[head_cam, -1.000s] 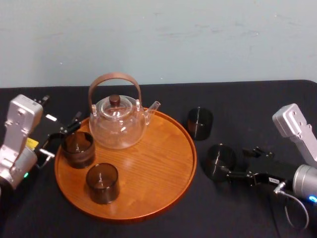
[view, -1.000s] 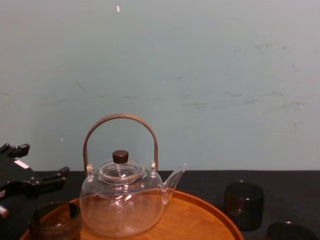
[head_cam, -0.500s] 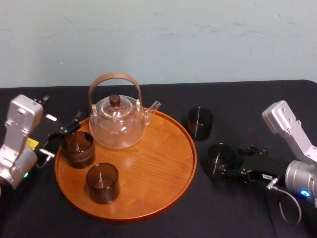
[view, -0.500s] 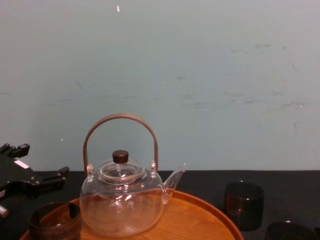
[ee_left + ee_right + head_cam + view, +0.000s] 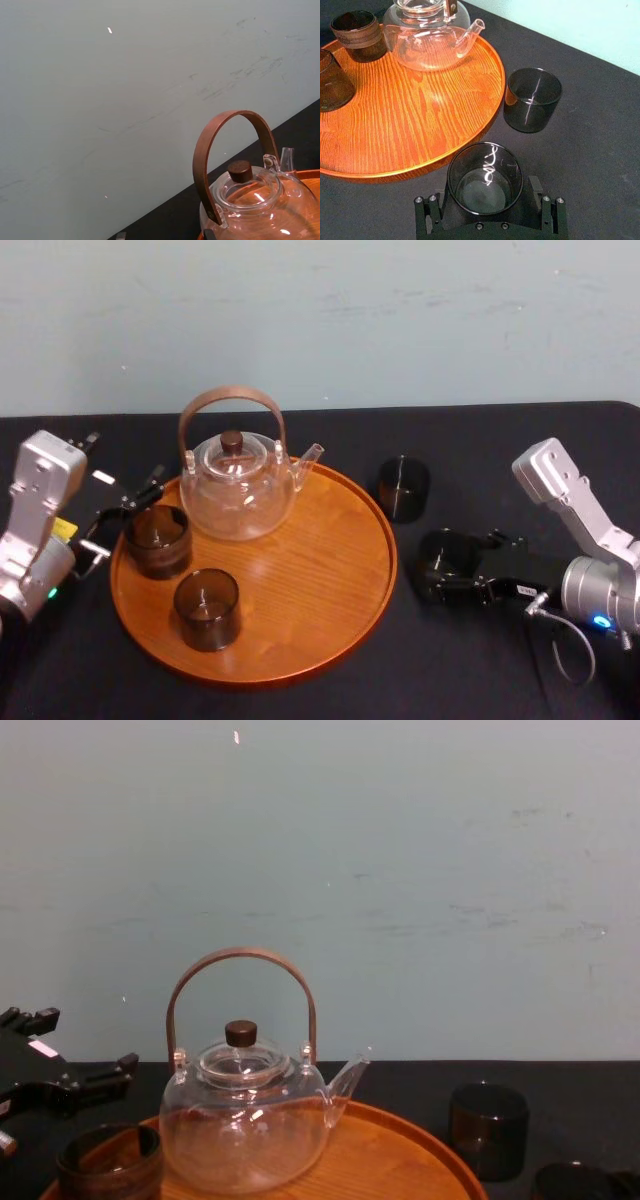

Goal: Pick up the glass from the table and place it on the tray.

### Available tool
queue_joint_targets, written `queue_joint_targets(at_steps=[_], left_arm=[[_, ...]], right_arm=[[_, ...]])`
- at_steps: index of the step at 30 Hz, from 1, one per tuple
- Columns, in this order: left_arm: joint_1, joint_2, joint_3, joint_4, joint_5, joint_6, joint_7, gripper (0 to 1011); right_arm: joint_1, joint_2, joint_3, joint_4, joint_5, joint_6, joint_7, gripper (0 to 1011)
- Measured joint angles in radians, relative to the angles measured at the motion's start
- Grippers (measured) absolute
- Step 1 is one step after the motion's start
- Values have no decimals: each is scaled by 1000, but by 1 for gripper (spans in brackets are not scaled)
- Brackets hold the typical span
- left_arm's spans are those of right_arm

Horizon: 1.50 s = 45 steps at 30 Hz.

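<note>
The table [image 5: 480, 440] spreads black under everything, and the round wooden tray [image 5: 300, 580] sits on it.

At the tray's far side stands a glass teapot [image 5: 238, 490] with its lid on and its arched handle up. Its spout points out over the tray's far right rim.

Two dark glasses stand upright on the tray. One [image 5: 157, 540] is at the left rim just in front of the teapot, the other [image 5: 207, 608] nearer the front. Nothing can be seen in either.

Off the tray, the glass [image 5: 438, 558] stands on the cloth just beside the right rim. It is upright, its long axis vertical and its mouth up. The right wrist view shows its bottom bare [image 5: 485, 177].

A second glass [image 5: 404, 488] stands upright on the cloth farther back, also close to the right rim.

The right gripper [image 5: 452, 562] reaches in from the right of the tray, low over the cloth. Its jaws are spread, one on each side of the glass, not clamped on it.

The left gripper [image 5: 120, 523] hovers just outside the tray's left rim, beside the left glass. Its jaws are apart and it holds nothing.
</note>
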Motion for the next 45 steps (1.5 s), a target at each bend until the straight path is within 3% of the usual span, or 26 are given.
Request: queue_joint_targets(at_steps=[27, 33, 45], left_arm=[[0, 0, 0, 0, 0, 0, 0, 1001], [0, 0, 0, 0, 0, 0, 0, 1002], [0, 0, 0, 0, 0, 0, 0, 1001]], right_arm=[[23, -9, -22, 10, -19, -7, 12, 1002], [23, -9, -21, 10, -17, -7, 12, 904], [21, -9, -19, 10, -16, -7, 12, 902]])
